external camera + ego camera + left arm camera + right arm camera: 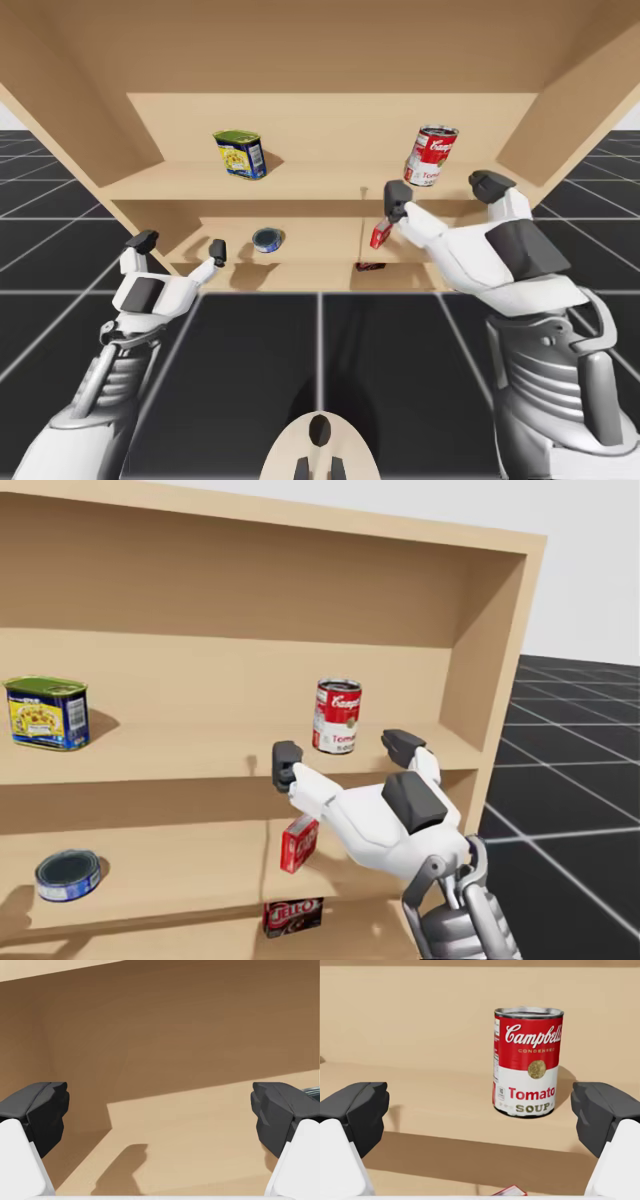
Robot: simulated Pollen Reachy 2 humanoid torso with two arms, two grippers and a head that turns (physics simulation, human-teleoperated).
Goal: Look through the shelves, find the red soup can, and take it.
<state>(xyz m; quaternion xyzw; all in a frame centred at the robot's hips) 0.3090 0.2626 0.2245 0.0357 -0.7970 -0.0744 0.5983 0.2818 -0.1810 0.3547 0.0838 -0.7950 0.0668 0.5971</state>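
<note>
Ahead of released right tool [480, 1115]: upright red soup can [527, 1062]; red box [299, 843] below.

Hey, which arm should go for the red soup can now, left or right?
Right. My right gripper is open and level with the red soup can, which stands just ahead of it. My left gripper is open at the shelf below, away from it.
</note>
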